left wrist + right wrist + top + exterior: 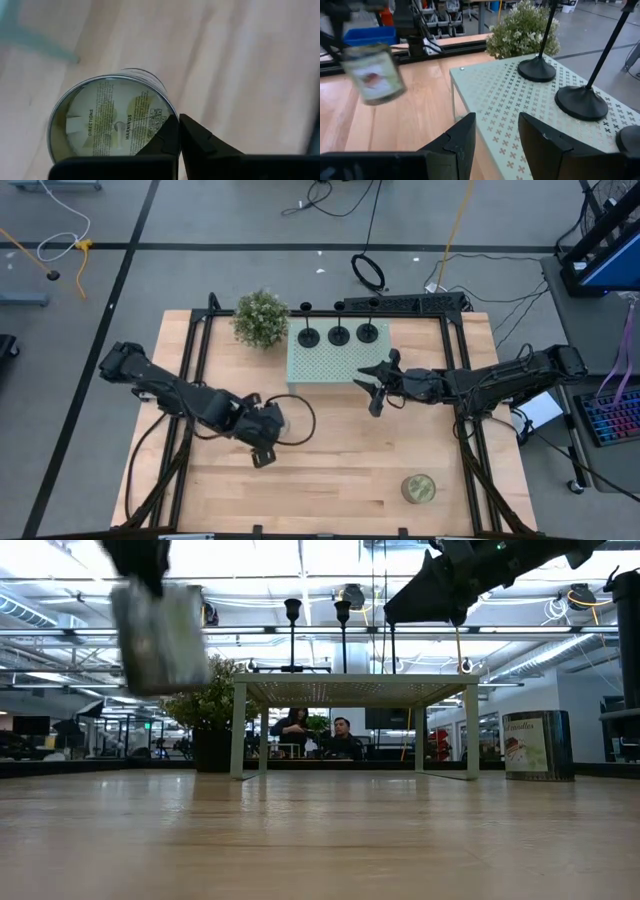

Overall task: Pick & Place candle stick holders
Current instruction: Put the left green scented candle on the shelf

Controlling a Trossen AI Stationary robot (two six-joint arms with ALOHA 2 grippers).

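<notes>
Standing upright in a row along the far edge of the pale-green perforated metal stand point(330, 360), the three matte-black candle stick holders point(339, 335) point their thin stems straight up. The right gripper point(378, 392) hovers with fingers apart over the stand's near right corner, so the holders lie just beyond it, toward the far side and slightly left. That arm is clearly the nearer one. The left gripper point(268, 442), well apart at near left, holds a labelled cylindrical jar point(107, 120) above the wooden table point(340, 480).
</notes>
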